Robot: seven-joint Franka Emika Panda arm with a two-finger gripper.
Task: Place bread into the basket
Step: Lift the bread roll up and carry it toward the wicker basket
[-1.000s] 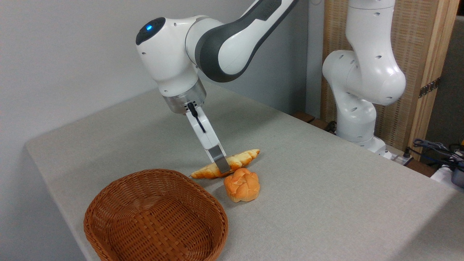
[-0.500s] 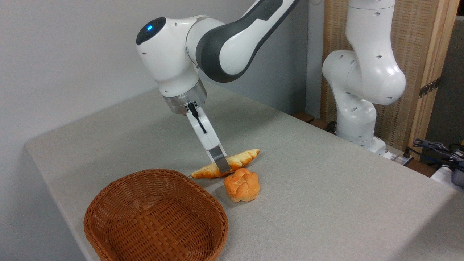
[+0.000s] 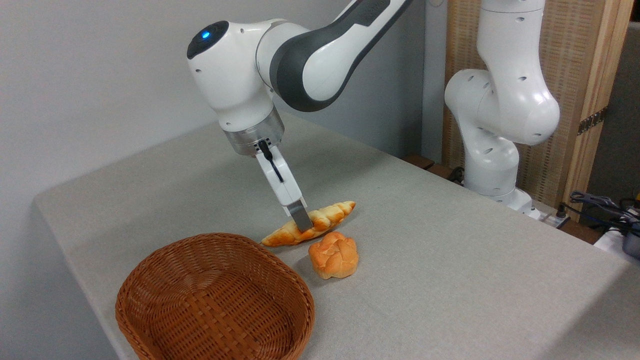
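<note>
Clearly, the gripper [image 3: 303, 223] is closed on the bread [image 3: 309, 223] at about mid-length, with one grey finger [image 3: 301, 218] seen across the near side of the loaf and the other hidden behind it. The bread is held nearly level, its right end tilted a little higher than its left, and whether its left tip is touching the table [image 3: 450, 280] cannot be told. A round roll [image 3: 333, 254] is set on the cloth just in front of the loaf and slightly to the right, close beneath it but apart from it. The basket [image 3: 215, 297] is placed lower left, near the table's front edge, with its far rim just beside the left tip of the bread; nothing is seen inside it. Between loaf and basket only bare cloth is seen. Behind, at the right, the arm's white base [image 3: 492, 165] is mounted at the table's far side, and cables [image 3: 602, 205] are seen at the right edge.
</note>
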